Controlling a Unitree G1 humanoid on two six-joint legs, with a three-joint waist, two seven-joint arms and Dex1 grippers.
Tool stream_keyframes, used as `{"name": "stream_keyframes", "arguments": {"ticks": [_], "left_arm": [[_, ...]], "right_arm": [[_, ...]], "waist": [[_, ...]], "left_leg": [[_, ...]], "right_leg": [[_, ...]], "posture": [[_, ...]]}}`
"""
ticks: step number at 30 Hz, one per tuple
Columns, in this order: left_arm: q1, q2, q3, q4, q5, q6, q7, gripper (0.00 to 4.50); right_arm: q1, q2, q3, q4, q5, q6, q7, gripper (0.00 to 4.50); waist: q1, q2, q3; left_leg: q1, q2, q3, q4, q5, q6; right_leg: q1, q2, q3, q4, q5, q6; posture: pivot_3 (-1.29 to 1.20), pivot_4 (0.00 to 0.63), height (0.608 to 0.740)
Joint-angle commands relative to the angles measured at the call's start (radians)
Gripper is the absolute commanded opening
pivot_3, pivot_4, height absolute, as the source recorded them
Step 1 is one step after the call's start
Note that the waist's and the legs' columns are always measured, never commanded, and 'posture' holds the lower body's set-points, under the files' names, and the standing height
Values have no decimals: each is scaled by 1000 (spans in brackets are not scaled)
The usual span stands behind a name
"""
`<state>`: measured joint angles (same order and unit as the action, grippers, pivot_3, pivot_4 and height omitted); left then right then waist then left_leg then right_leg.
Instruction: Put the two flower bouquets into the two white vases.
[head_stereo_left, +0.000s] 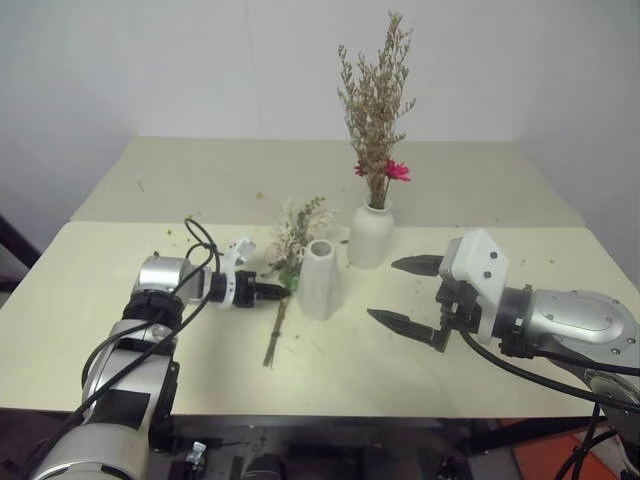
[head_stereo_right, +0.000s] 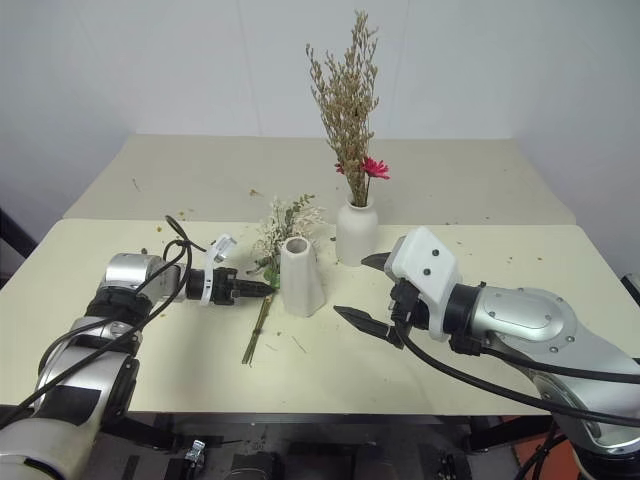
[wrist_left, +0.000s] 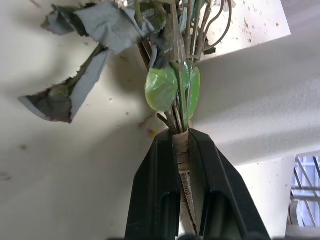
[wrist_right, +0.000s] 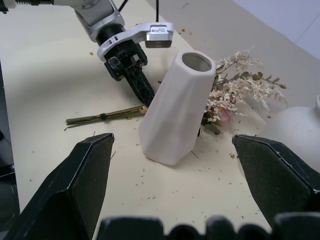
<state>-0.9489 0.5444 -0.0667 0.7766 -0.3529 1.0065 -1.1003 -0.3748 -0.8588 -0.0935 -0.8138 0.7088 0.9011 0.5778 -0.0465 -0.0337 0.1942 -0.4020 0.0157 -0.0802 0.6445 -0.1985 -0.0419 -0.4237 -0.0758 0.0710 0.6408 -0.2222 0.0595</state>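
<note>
Bouquet stems (wrist_left: 182, 150) clamped in left end effector (head_stereo_left: 272, 291)

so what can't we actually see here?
- Cream bouquet blooms: head views, cone vase covers part; roses only glimpsed in right wrist view.
- Left tool shut on its stems; stems partly hidden between fingers.
- Round vase: cut by edge, right wrist view.

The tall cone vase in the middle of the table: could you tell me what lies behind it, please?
Behind the cone vase lies the cream-and-pink bouquet, blooms and leaves showing past it. The vase covers the middle of the stems; their ends come out by the left pincer, shut on them.
</note>
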Motion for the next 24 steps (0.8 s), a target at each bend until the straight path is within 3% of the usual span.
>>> {"name": "stream_keyframes", "arguments": {"ticks": [1,5,11,15,24], "left_arm": [[-11,80,108,-76,-19,-31,54,118],[-37,147,251,-248,-93,-45,86,118],[-96,104,482,-484,-247,-231,170,118],[-127,38,473,-510,-257,-386,165,118],[-190,-86,438,-285,-336,-477,-37,118]], "right_arm": [[-3,2,-25,-19,0,-22,-8,4500],[0,-1,-34,-16,6,-19,-4,4500],[-6,-4,-5,13,-28,-43,14,4500],[-13,11,15,27,-54,-69,18,4500],[20,29,15,-1,-94,-73,-17,4500]], "waist": [[-2,0,0],[3,-1,0],[24,-1,1],[27,-1,1],[18,-1,0]], "left_leg": [[0,0,0,0,0,0],[-2,0,0,0,0,0],[-3,-1,0,1,0,0],[-1,-1,0,1,0,0],[-2,-1,0,1,0,0]], "right_leg": [[0,0,0,0,0,0],[-1,0,0,0,0,0],[-1,-1,-1,-2,2,-2],[1,-1,-1,-1,1,1],[-1,-1,-1,-2,3,-3]], "posture": [[0,150,740],[0,150,740],[0,150,740],[0,150,740],[0,150,740]]}}
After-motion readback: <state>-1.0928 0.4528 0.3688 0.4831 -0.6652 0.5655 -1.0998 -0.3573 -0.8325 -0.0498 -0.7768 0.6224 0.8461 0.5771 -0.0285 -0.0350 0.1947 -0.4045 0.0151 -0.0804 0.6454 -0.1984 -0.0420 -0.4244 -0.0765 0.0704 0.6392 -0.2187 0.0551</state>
